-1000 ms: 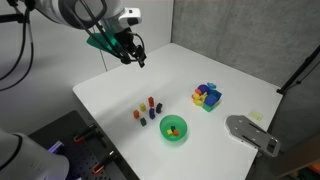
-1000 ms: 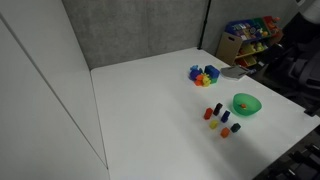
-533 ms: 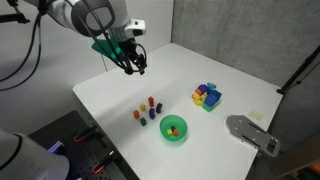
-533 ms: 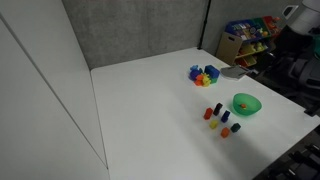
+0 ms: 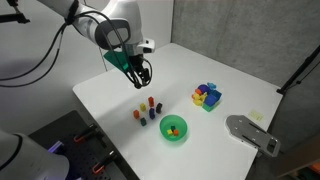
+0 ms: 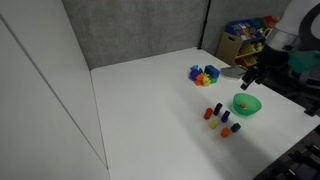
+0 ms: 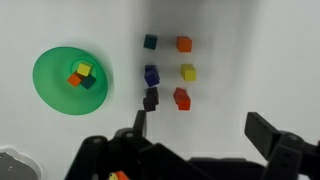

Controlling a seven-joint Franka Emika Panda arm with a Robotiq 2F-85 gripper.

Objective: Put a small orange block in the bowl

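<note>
A small orange block point(image 7: 184, 44) lies on the white table in a loose cluster of several small blocks point(image 5: 148, 110), seen also in the other exterior view point(image 6: 216, 116). Beside it are a teal, a yellow point(image 7: 188, 72), a red point(image 7: 181, 98) and two dark blocks. The bright-green bowl point(image 5: 182, 131) point(image 6: 250, 106) point(image 7: 52, 85) stands next to the cluster and holds a few small blocks. My gripper point(image 5: 143, 80) point(image 6: 250, 80) point(image 7: 200, 128) is open and empty, hanging above the table a little short of the cluster.
A blue-yellow-purple heap of toy pieces point(image 5: 207, 96) point(image 6: 204, 74) sits farther along the table. A grey flat object point(image 5: 250, 133) lies at the table's edge. Shelves with colourful things point(image 6: 250, 38) stand behind the table.
The arm has come almost straight down. The gripper stays open. Blocks and bowl have not moved.
</note>
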